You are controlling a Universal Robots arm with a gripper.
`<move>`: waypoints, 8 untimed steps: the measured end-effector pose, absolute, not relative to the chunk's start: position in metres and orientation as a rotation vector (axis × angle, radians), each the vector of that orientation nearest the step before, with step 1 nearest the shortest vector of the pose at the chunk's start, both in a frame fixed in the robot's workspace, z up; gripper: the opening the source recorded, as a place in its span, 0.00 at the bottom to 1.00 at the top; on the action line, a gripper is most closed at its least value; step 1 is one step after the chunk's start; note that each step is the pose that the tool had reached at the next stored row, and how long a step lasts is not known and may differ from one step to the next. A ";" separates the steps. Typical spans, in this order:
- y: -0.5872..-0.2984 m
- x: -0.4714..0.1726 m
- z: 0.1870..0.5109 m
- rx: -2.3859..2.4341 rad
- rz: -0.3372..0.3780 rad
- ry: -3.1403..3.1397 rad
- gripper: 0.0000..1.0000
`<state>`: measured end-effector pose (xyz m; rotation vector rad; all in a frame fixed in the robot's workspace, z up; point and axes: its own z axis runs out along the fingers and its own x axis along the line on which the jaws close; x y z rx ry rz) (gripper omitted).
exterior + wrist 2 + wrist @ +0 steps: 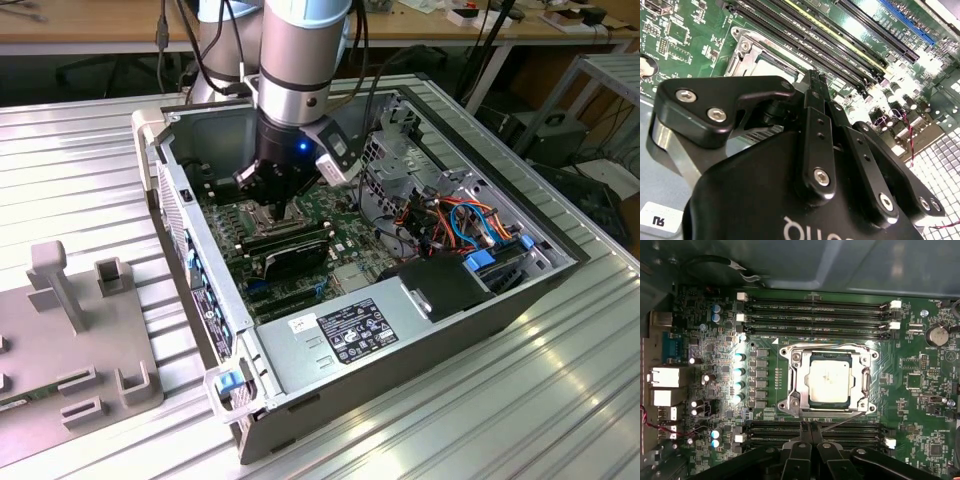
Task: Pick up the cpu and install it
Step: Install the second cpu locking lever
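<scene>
In the first wrist view the cpu [828, 380], a small grey metallic square, lies flat inside the metal-framed socket [790, 385] on the green motherboard. My gripper [807, 429] hovers just beside the socket's edge, its two black fingers pressed together with nothing between them. A thin wire lever [842, 421] runs slanted between the socket and the fingertips. The second wrist view has the gripper [813, 79] shut, with the socket [746, 52] just beyond its tips. From the exterior view the gripper [277, 207] reaches down into the open computer case [190, 260] over the motherboard.
Black memory slots [815, 315] flank the socket on two sides. Memory sticks [288, 240] stand close to the gripper. A power supply [350, 330] and coloured cables [450, 215] fill the case toward the exterior view's right. A grey fixture plate [70, 350] lies outside the case.
</scene>
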<state>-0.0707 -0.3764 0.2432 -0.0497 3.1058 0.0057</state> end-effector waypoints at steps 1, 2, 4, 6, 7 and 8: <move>-0.376 -0.071 0.242 -0.050 0.006 3.106 0.11; -0.376 -0.072 0.241 -0.050 0.006 3.106 0.11; -0.376 -0.073 0.239 -0.050 0.006 3.106 0.11; -0.376 -0.074 0.238 -0.050 0.006 3.106 0.11; -0.376 -0.075 0.237 -0.050 0.006 3.106 0.11; -0.376 -0.076 0.236 -0.050 0.006 3.106 0.11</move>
